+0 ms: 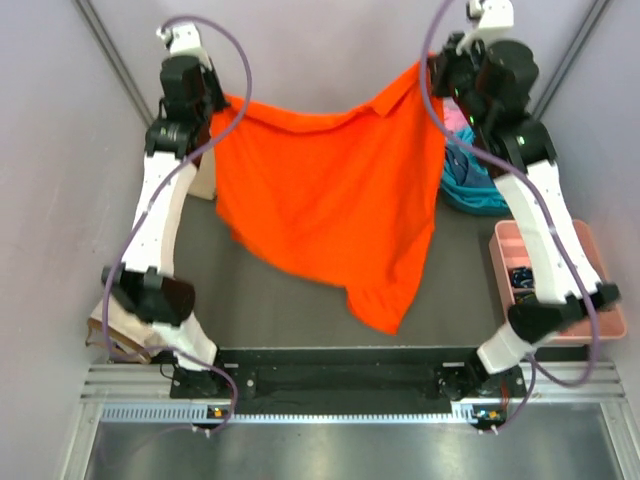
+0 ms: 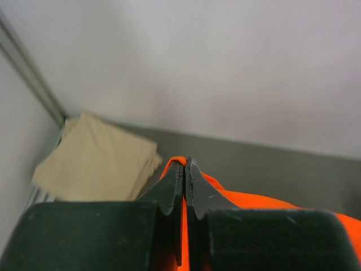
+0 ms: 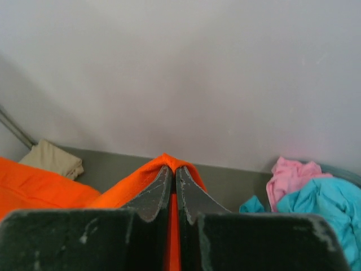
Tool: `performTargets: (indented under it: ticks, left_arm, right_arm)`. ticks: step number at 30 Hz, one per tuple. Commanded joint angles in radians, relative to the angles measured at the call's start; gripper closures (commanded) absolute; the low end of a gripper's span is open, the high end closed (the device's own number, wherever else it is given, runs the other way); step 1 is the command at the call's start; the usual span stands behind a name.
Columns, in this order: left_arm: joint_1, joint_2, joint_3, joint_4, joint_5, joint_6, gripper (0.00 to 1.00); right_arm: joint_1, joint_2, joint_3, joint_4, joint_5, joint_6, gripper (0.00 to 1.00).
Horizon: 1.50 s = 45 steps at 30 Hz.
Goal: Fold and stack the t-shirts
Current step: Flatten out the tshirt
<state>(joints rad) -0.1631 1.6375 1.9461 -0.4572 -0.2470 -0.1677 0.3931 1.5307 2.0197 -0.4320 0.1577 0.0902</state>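
The left claw (image 2: 184, 169) and right claw (image 3: 172, 176) each clench the top edge of the orange shirt (image 1: 330, 190), which hangs below and between them. Little cloth shows past either tip, so pulling apart could slip one side free.

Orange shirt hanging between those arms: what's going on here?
Two robot arms hold the orange t-shirt spread in the air, the left tool and right tool each shut on an upper edge. A folded tan shirt lies far left; a teal shirt and a pink shirt sit crumpled far right.
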Motion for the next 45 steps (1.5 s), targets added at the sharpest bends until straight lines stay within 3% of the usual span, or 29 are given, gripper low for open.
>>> performTargets:
  ticks: [1,2,4,7,9,14,19,22,27,32,40,45]
  left_arm:
    - [0.066,0.177,0.339,0.097,0.106,-0.049,1.0]
    - [0.074,0.203,0.441,0.059,0.127,-0.058,1.0]
    - [0.082,0.22,0.493,0.034,0.141,-0.075,1.0]
    - [0.082,0.093,0.389,0.069,0.159,-0.098,1.0]
    - [0.082,-0.046,0.19,0.121,0.176,-0.115,1.0]
    - [0.08,-0.303,-0.331,0.187,0.201,-0.188,1.0]
    - [0.08,-0.527,-0.7,0.18,0.152,-0.21,1.0]
    - [0.08,-0.616,-0.924,0.172,0.12,-0.243,1.0]
    - [0.08,-0.711,-1.285,0.21,0.13,-0.337,1.0]
    - [0.08,-0.731,-1.382,0.144,0.062,-0.429,1.0]
    - [0.08,-0.647,-1.349,0.098,-0.08,-0.415,1.0]
    - [0.08,-0.555,-1.322,0.071,-0.098,-0.437,1.0]
  right_arm:
    - [-0.057,0.144,0.389,0.059,-0.125,0.014,1.0]
    - [-0.057,0.164,0.44,0.046,-0.147,0.008,1.0]
    - [-0.057,0.164,0.496,0.035,-0.176,0.017,1.0]
    - [-0.057,0.082,0.367,0.079,-0.222,0.046,1.0]
    - [-0.056,-0.032,0.248,0.099,-0.257,0.088,1.0]
    - [-0.039,-0.295,-0.338,0.202,-0.326,0.199,1.0]
    - [0.007,-0.483,-0.804,0.185,-0.343,0.266,1.0]
    - [0.067,-0.539,-1.04,0.197,-0.33,0.304,1.0]
    - [0.095,-0.61,-1.28,0.168,-0.317,0.381,1.0]
    - [0.115,-0.685,-1.406,0.096,-0.322,0.425,1.0]
    - [0.116,-0.724,-1.421,-0.004,-0.253,0.44,1.0]
    - [0.116,-0.71,-1.426,-0.057,-0.244,0.473,1.0]
